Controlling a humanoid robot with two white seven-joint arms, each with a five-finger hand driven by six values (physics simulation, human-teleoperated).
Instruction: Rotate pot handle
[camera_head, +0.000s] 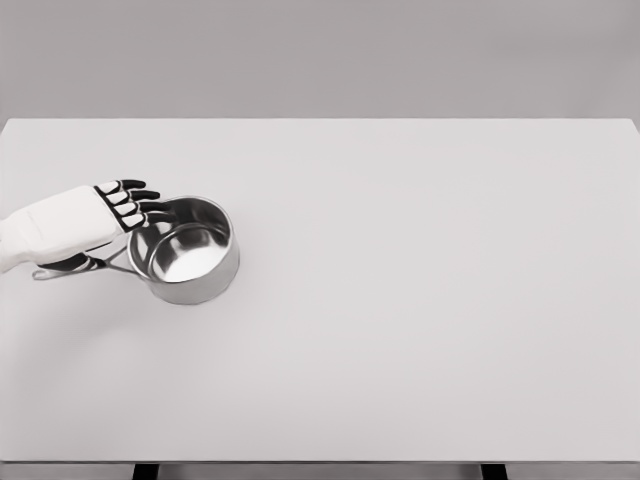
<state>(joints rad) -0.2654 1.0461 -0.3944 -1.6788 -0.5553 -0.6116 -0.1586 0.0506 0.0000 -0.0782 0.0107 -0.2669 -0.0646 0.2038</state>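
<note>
**Desk editor:** What is in the shot?

**Photographer:** A small steel pot (185, 250) stands upright and empty on a white desk (420, 300), just right of the left robot hand (95, 220). The arm comes in from the left edge. The pot's thin wire handle (75, 268) runs leftward and passes under the palm.

**Desk editor:** Is the robot hand gripping it?

**Photographer:** The four fingers (130, 200) are stretched out, tips at the pot's near rim. The thumb seems to curl under toward the handle; whether it has closed on the wire, I cannot tell. The right hand is out of frame.

**Desk editor:** How would the pot handle?

**Photographer:** My reading: rigid, fairly light, polished and slippery, likely to slide on the smooth desk. The handle is the place to hold, near its outer end, where a push swings the pot most easily.
</note>
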